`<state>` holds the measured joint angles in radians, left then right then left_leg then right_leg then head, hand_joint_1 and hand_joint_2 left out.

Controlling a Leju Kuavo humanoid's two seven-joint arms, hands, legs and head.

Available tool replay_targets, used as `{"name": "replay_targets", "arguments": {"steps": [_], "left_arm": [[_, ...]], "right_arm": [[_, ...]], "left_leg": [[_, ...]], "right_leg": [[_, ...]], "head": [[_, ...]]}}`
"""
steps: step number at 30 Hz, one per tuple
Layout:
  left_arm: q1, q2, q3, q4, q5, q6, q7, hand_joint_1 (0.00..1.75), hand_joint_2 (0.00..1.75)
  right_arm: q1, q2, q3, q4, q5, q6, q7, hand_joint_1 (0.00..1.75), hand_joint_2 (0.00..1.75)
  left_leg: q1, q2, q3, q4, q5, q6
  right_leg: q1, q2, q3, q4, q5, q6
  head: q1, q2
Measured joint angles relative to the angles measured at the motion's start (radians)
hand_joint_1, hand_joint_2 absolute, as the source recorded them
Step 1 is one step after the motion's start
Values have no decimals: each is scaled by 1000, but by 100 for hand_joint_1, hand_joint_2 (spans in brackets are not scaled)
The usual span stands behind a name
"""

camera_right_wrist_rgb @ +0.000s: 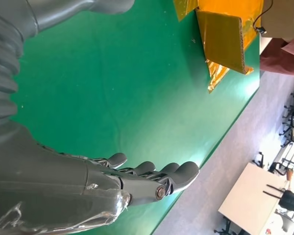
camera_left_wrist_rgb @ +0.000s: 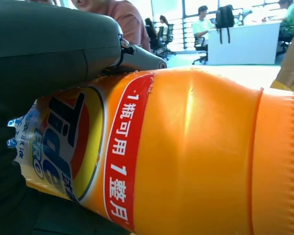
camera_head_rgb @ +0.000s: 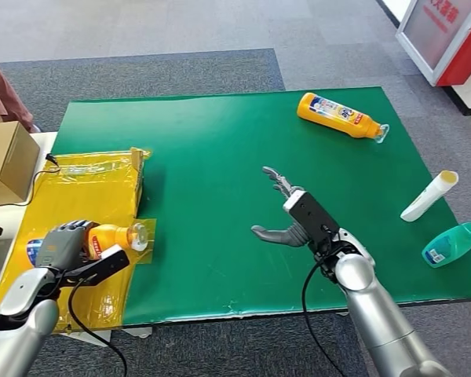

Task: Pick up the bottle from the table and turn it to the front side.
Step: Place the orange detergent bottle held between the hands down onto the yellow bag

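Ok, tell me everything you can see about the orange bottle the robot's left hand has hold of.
The orange bottle looks like glossy plastic, with a ribbed orange collar and a clear cap at its neck. It carries a Tide label with a red band of white Chinese characters. It lies on its side over the yellow sheet at the table's left end, cap pointing toward the green mat. The left hand grips its body, covering the middle part. The body shows a slight dent near the shoulder.
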<state>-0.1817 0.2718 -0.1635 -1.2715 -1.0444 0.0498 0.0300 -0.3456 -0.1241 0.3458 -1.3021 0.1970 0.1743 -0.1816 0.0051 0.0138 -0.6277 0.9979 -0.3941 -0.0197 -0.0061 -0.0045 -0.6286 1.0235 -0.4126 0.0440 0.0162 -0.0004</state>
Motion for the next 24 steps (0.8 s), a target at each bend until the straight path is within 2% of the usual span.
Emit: {"name": "replay_targets", "arguments": {"steps": [15,16,19,20,24], "left_arm": [[-84,3,-101,7,16,-35,16,175,175],[-86,2,-105,8,18,-34,16,164,175],[-91,1,-116,10,20,-32,23,34,175],[-93,0,-120,12,19,-31,28,0,175],[-94,-1,-131,20,10,-21,44,0,175]], "right_arm": [[-15,20,5,20,2,5,-4,0,175],[-16,20,5,21,2,5,-4,0,175],[-18,23,9,22,2,6,-7,0,175],[-19,24,10,22,1,6,-7,0,175],[-19,24,16,22,1,6,-9,0,175]], "left_leg": [[0,0,0,0,0,0],[0,0,0,0,0,0],[0,0,0,0,0,0],[0,0,0,0,0,0],[0,0,0,0,0,0]], "right_leg": [[0,0,0,0,0,0],[0,0,0,0,0,0],[0,0,0,0,0,0],[0,0,0,0,0,0],[0,0,0,0,0,0]], "head": [[0,0],[0,0],[0,0],[0,0],[0,0]]}}
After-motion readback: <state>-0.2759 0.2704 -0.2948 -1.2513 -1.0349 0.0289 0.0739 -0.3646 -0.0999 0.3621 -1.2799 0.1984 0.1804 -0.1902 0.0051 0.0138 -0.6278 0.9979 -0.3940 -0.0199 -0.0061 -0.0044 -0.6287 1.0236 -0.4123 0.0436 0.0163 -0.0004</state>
